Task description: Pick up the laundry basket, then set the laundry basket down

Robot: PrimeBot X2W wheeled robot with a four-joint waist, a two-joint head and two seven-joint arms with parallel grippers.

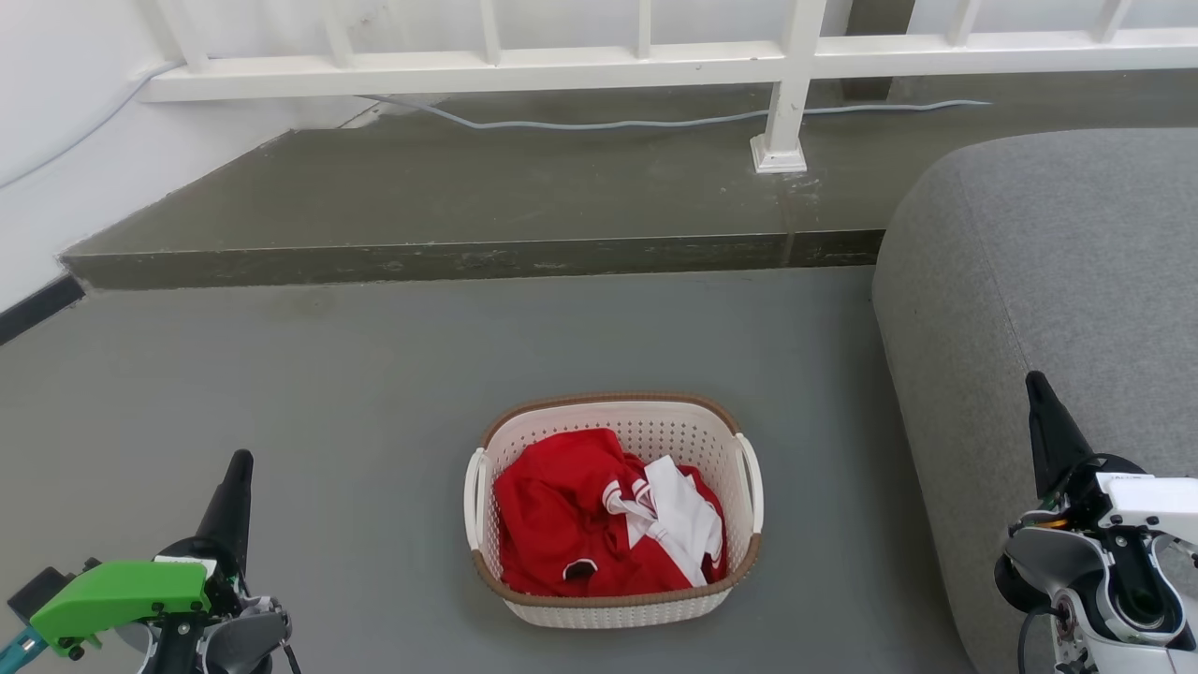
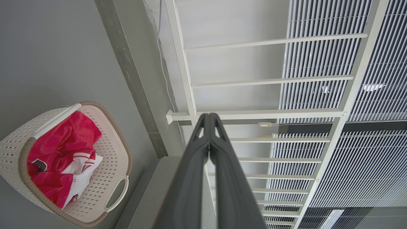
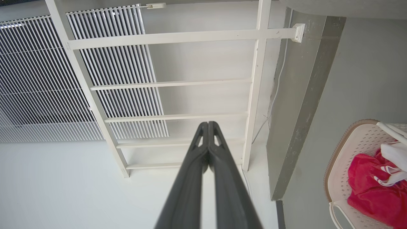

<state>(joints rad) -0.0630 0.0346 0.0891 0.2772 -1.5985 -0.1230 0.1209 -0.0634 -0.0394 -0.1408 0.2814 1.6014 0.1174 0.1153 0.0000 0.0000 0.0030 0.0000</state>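
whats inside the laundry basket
The laundry basket holds a crumpled red garment with a white piece lying on it. The clothes cover the bottom, so anything beneath them cannot be seen.

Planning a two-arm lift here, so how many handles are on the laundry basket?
2. The left handle sits on the laundry basket's left side wall, the right handle on its right side wall, toward the grey sofa. No others visible.
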